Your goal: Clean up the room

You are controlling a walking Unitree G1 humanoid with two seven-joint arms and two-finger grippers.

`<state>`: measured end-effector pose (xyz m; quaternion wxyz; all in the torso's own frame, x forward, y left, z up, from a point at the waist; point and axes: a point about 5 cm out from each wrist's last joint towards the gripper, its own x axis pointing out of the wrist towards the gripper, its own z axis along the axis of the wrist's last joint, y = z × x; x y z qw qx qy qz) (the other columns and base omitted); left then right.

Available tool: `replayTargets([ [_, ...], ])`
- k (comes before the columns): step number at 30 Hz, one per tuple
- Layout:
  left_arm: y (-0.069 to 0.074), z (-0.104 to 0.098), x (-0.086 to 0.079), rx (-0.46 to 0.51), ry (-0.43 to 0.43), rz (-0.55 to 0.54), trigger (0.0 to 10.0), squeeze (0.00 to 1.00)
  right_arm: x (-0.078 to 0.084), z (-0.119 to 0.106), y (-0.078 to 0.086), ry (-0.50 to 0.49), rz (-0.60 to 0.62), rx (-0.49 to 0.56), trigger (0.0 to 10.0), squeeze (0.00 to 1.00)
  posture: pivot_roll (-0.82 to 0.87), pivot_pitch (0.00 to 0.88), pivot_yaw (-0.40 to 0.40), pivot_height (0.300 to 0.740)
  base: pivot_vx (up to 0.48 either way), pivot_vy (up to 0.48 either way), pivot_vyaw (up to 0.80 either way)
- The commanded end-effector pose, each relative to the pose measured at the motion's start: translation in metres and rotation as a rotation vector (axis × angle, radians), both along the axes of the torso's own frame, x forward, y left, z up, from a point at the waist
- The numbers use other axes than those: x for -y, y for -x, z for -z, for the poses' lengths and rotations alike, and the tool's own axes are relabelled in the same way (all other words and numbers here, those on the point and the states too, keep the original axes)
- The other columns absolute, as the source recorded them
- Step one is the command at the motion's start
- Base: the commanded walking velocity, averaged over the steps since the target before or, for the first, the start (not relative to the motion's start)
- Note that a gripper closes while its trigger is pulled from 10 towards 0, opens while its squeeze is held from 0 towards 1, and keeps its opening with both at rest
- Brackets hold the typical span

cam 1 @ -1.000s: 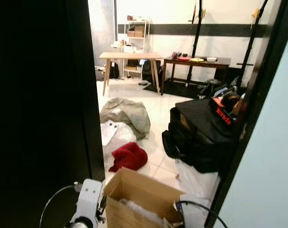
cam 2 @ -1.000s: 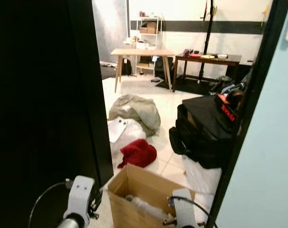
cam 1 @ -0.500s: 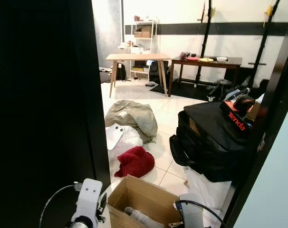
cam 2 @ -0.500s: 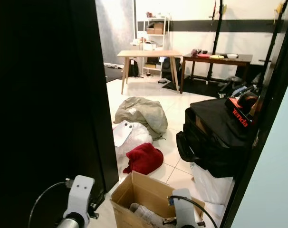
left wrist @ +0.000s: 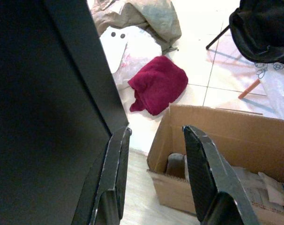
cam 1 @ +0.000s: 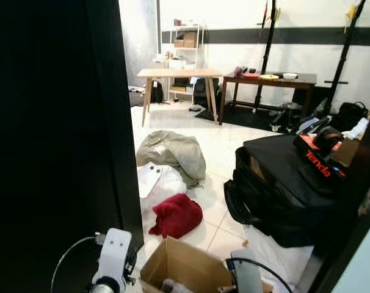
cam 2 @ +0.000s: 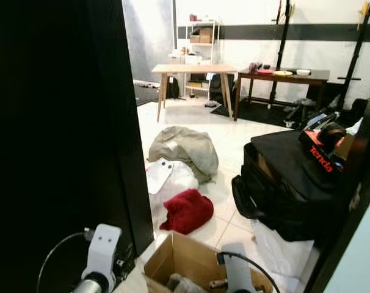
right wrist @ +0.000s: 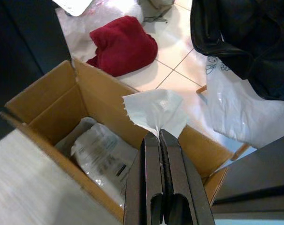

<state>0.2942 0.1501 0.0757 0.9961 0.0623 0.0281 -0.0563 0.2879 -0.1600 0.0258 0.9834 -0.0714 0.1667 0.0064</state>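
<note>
White tiled floor (cam 1: 221, 137) beyond the doorway is strewn with clutter. Right pincer (right wrist: 160, 137), clamped on a crumpled white tissue (right wrist: 153, 110), hangs over the open brown cardboard box (right wrist: 81, 110); releasing it inside looks next. Left pincer (left wrist: 156, 154) gapes empty beside the black door edge (left wrist: 93, 84), leaving little room.

The box (cam 1: 185, 271) is cut off by the lower edge. Items on the far tables (cam 1: 267, 76) are too small to be identified.
</note>
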Motion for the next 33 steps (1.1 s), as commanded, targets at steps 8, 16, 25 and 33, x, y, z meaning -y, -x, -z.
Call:
replayTargets([
  [8,0.001,0.003,0.001,-0.016,0.003,0.006,10.0,0.00,-0.001,0.004,0.003,-0.013,0.001,-0.020,10.0,0.00,0.02,0.072,0.013,0.740,0.292,0.000,-0.40],
  [16,0.002,0.006,0.000,-0.040,-0.003,0.012,10.0,0.00,-0.001,0.004,0.002,-0.016,-0.001,-0.016,10.0,0.00,0.02,0.070,0.010,0.740,0.209,0.000,-0.20],
  [25,0.004,0.012,0.006,-0.067,-0.002,0.049,10.0,0.00,-0.001,0.004,0.003,-0.008,-0.005,-0.020,10.0,0.00,0.01,0.062,0.008,0.740,0.000,0.000,0.00],
  [33,0.003,0.013,0.009,-0.081,-0.019,0.074,10.0,0.00,-0.001,0.004,0.002,0.002,-0.014,-0.023,10.0,0.00,0.01,0.054,0.003,0.740,0.000,-0.060,0.00],
])
